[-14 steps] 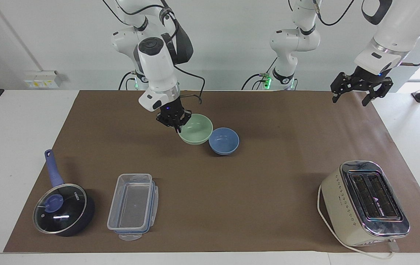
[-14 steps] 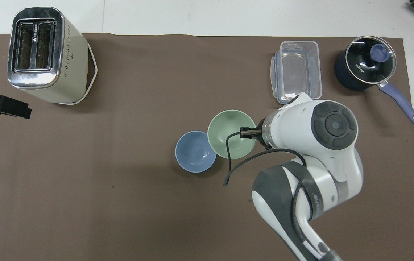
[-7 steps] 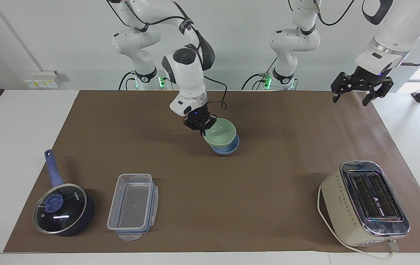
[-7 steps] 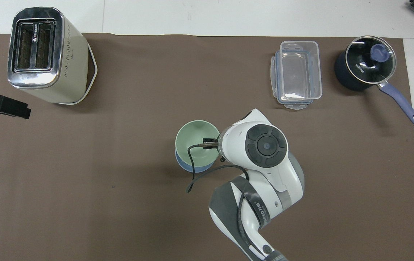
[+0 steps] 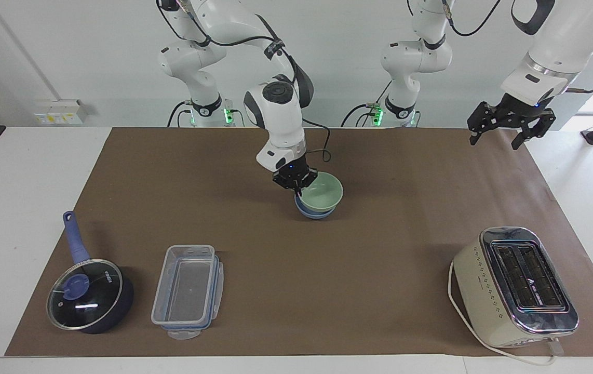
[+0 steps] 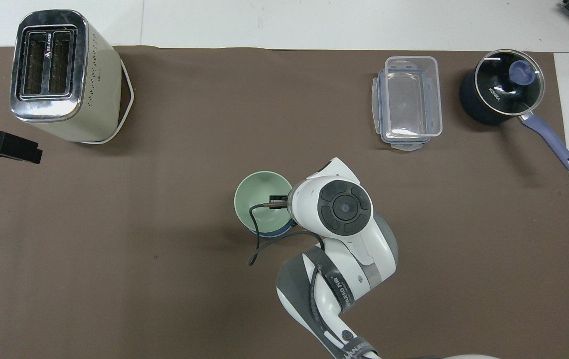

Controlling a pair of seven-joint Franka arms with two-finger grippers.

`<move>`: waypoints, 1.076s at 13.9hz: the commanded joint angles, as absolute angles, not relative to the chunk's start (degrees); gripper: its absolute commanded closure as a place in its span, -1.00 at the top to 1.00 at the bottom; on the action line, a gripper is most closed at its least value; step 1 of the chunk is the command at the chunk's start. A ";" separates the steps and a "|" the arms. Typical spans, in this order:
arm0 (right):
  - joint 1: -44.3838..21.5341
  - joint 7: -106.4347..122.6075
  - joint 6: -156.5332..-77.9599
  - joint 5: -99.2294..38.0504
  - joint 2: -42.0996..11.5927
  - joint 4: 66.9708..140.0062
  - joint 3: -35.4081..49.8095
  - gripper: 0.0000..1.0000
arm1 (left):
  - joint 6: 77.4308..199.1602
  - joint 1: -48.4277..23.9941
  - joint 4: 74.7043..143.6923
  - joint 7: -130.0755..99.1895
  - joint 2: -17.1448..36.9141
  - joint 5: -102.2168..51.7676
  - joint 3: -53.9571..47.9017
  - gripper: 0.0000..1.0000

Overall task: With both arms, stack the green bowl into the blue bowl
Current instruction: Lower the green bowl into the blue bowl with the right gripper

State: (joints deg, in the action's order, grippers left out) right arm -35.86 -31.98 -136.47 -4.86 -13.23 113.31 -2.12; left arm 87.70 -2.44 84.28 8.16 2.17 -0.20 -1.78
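Note:
The green bowl [image 5: 323, 191] sits in the blue bowl [image 5: 316, 213] near the middle of the brown mat, and only the blue bowl's lower wall shows beneath it. My right gripper [image 5: 299, 184] is shut on the green bowl's rim on the side toward the right arm's end. In the overhead view the green bowl [image 6: 258, 201] covers the blue bowl [image 6: 273, 231] except for a thin sliver, and the right wrist hides the gripper. My left gripper [image 5: 496, 138] hangs open and empty in the air over the mat's corner at the left arm's end; it also shows in the overhead view [image 6: 3, 145].
A cream toaster [image 5: 515, 286] stands at the left arm's end, farther from the robots. A clear lidded container [image 5: 188, 284] and a dark-blue saucepan with a glass lid [image 5: 89, 293] lie at the right arm's end.
My right gripper carried the green bowl from beside the blue bowl to over it and lowered it into the blue bowl. The left arm has not moved.

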 commanded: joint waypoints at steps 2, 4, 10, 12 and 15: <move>-36.12 -32.43 -138.25 -5.98 -12.74 115.05 -2.29 -1.00 | 86.13 -1.67 82.88 8.44 2.55 0.44 -2.29 1.00; -36.73 -32.52 -138.34 -5.98 -13.01 115.05 -2.37 -1.00 | 86.13 -1.67 82.88 8.44 2.55 0.44 -2.29 1.00; -36.74 -31.91 -138.69 -5.98 -13.09 115.75 -2.37 -1.00 | 86.13 -1.67 82.88 8.44 2.55 0.44 -2.29 1.00; -36.48 -31.73 -138.78 -5.98 -13.27 115.75 -2.37 -1.00 | 86.13 -1.67 82.88 8.44 2.55 0.44 -2.29 1.00; -36.21 -31.38 -138.78 -5.98 -13.27 115.75 -2.37 -0.88 | 86.13 -1.67 82.88 8.44 2.55 0.44 -2.29 1.00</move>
State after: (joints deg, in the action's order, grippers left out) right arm -36.46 -31.98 -137.17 -4.86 -13.39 115.06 -2.28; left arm 87.68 -2.44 84.28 8.16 2.17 -0.20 -1.78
